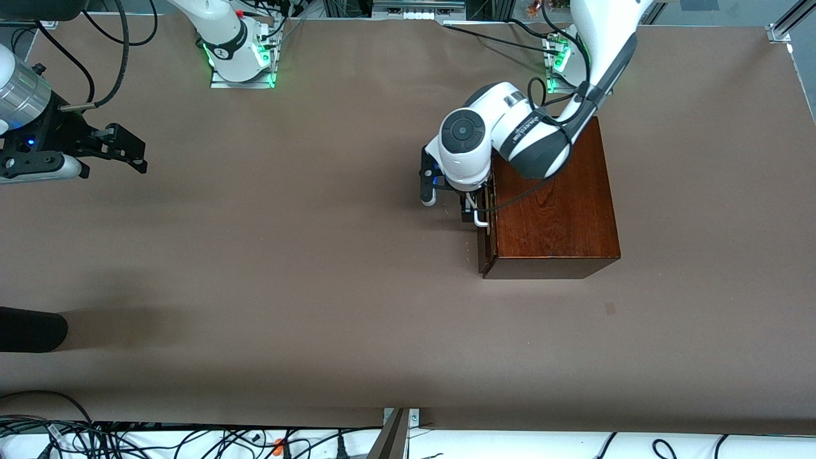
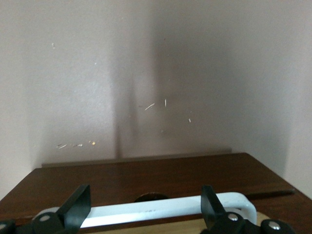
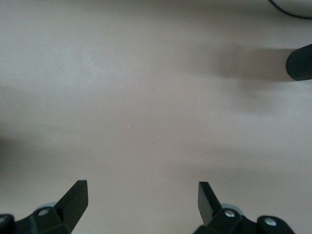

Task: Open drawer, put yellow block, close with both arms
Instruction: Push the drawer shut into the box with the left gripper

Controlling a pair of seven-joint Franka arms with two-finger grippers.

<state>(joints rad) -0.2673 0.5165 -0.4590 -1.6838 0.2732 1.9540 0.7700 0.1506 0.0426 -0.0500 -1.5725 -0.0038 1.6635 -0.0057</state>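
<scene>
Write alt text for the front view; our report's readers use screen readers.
The left gripper is at the white handle of the drawer in a dark-brown wooden box toward the left arm's end of the brown table, fingers open. The right gripper hovers open over the bare table at the right arm's end.

We see the brown table (image 1: 306, 268) lying bare from the wooden box (image 1: 554, 210) toward the right arm's end, so there is wide room for a gripper to pass. The left gripper (image 1: 470, 207) sits at the drawer (image 1: 486, 223) front, fingers spread on either side of the white handle (image 2: 165, 210), crowding that face of the box. The right gripper (image 1: 124, 150) waits, fingers apart, over bare table at its own end. A black rod (image 1: 32, 329) juts in nearer the front camera.
</scene>
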